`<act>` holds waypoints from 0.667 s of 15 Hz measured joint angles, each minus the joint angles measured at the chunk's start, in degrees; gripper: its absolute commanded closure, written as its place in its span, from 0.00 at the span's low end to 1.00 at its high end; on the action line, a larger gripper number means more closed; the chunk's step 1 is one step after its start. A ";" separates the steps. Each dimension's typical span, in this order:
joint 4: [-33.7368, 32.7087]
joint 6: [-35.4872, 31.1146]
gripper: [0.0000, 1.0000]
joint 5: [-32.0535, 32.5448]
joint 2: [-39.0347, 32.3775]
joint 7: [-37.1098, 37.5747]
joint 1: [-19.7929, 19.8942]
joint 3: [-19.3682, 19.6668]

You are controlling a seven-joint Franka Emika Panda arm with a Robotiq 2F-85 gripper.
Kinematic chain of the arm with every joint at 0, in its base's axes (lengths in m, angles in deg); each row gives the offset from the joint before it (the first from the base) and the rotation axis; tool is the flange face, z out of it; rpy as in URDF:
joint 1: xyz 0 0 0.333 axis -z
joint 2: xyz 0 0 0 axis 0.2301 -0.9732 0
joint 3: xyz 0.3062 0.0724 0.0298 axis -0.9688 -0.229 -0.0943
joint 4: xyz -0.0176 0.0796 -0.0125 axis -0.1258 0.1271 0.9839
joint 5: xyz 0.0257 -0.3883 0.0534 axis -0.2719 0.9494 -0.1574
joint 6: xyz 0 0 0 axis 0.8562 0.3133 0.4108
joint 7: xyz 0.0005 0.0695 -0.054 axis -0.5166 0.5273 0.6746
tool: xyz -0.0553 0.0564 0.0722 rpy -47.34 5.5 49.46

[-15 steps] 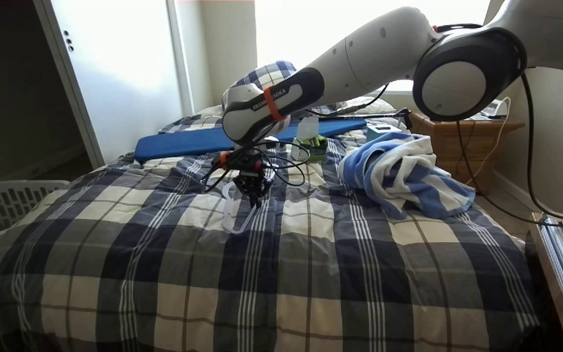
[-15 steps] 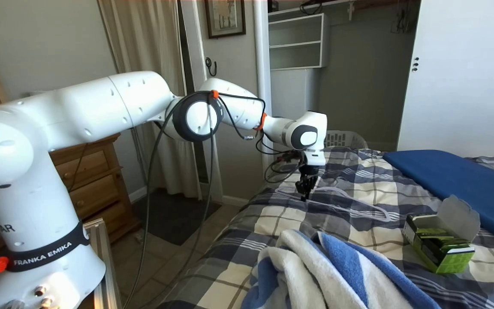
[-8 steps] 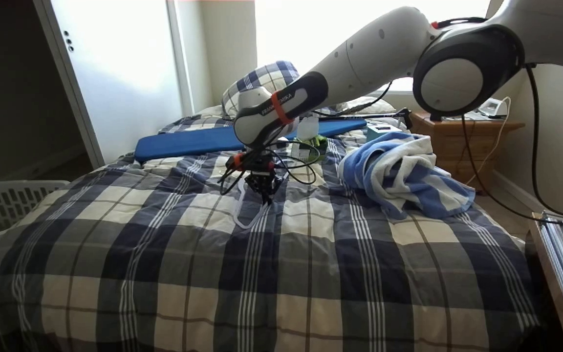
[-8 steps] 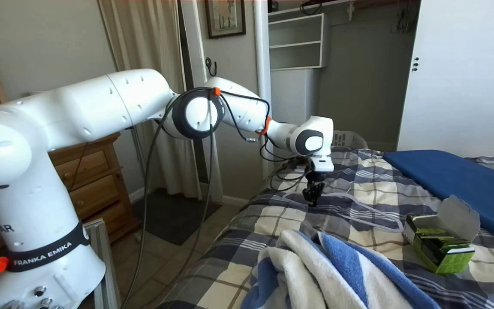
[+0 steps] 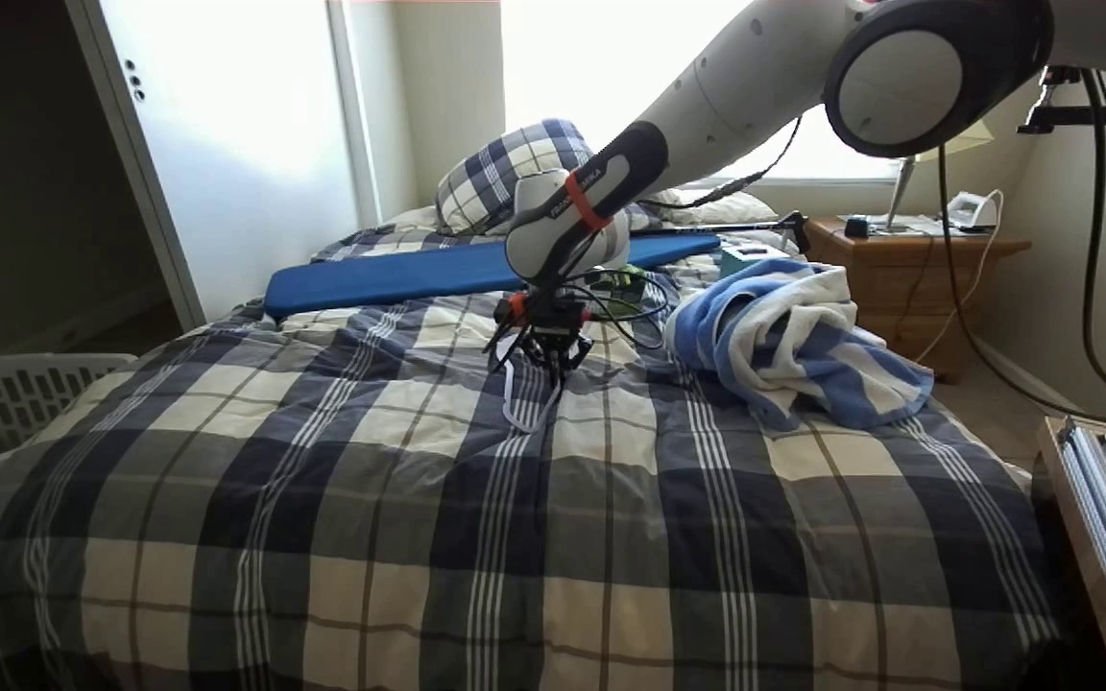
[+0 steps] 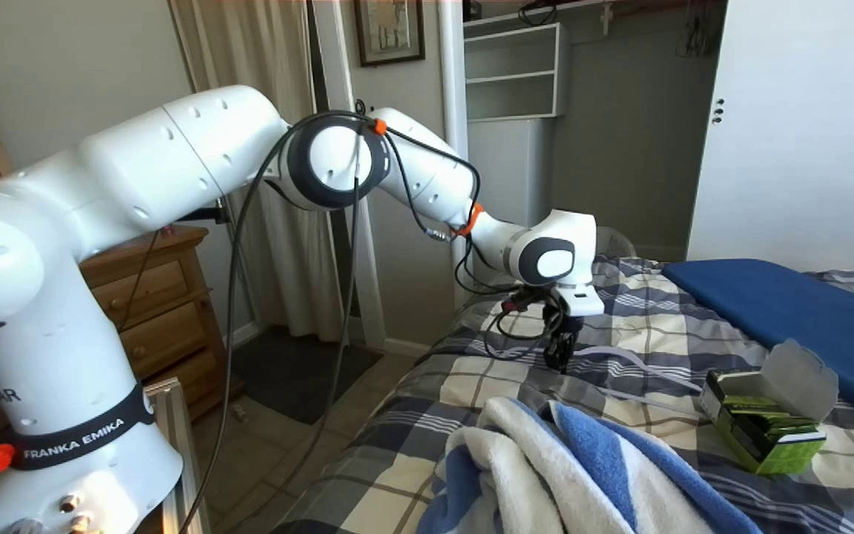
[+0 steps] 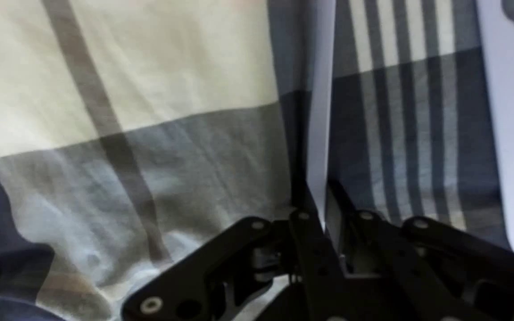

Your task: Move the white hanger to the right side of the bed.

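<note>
The white hanger shows in both exterior views [image 5: 508,393] [image 6: 646,367], low over the plaid cover of the bed [image 5: 476,576]. I cannot tell whether it touches the cover. My gripper [image 5: 556,379] points down and is closed around one rod of the hanger; it also shows in an exterior view [image 6: 560,363]. In the wrist view one rod of the hanger [image 7: 321,111] runs between the fingertips [image 7: 321,196], and its other rod [image 7: 507,133] lies to the right. In an exterior view the hanger's far end reaches the green box and is partly hidden there.
The open green box [image 6: 775,445] stands on the bed beside the hanger. A blue and white striped towel [image 5: 793,336] lies bunched on the bed. A long blue board [image 5: 371,283] and a plaid pillow [image 5: 505,173] lie farther back. A white laundry basket [image 5: 25,384] stands beside the bed.
The gripper and the held hanger have moved right in both exterior views, nearer the towel. The green box has shifted slightly where the hanger's end meets it. The arm's elbow has risen.
</note>
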 measured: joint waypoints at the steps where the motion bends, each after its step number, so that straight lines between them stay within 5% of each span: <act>1: 2.21 -0.42 0.97 0.00 1.27 -2.37 0.57 0.01; 5: 11.26 -0.53 0.97 0.35 6.45 -13.09 2.62 0.45; 6: 13.59 -0.53 0.71 0.72 7.74 -15.68 3.09 0.67; 10: 21.83 -1.73 0.42 1.17 12.69 -24.74 4.25 1.41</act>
